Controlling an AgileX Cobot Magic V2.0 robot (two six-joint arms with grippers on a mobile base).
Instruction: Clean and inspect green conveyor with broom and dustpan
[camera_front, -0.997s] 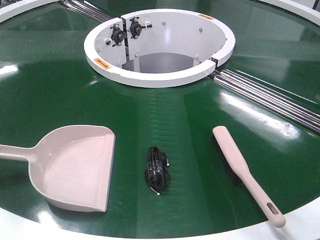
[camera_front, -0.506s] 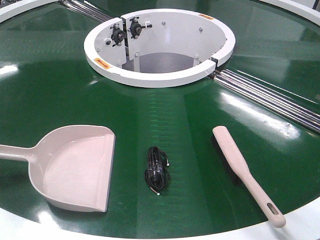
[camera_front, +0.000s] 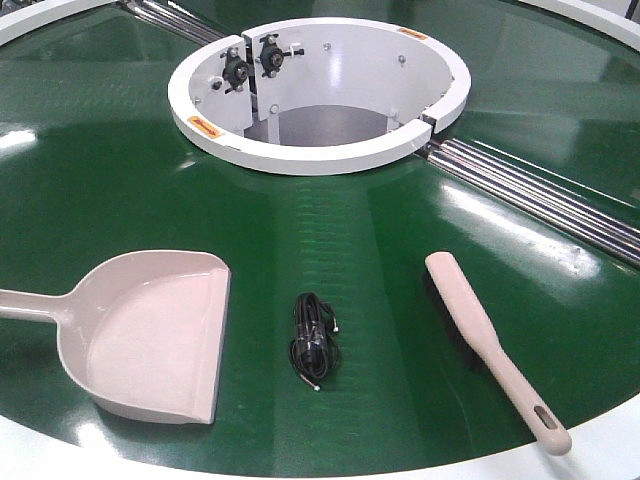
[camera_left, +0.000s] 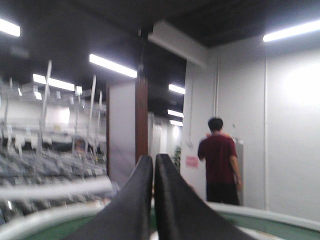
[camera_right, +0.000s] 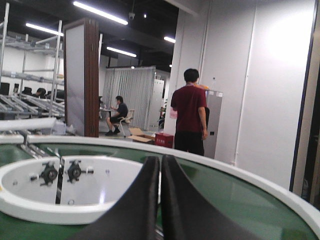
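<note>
Broom (camera_front: 490, 345): front-right table (camera_front: 120, 150) edge; grip the handle.
Dustpan (camera_front: 150, 335): front-left edge.
Left claw (camera_left: 153, 197): clenched, empty.
Right claw (camera_right: 160, 197): clenched, empty; release first.

Overhead tubes (camera_left: 112, 66) glare off the glossy green conveyor (camera_front: 120, 170), leaving pale streaks and white patches beside the rollers (camera_front: 540, 195). The front view is sharp and evenly bright, and the dustpan (camera_front: 150, 340) and broom (camera_front: 468, 308) cast only soft, faint shadows. The left wrist view is dim and smeared with blur. The right wrist view is clearer, though its white wall (camera_right: 280, 75) is washed out.
</note>
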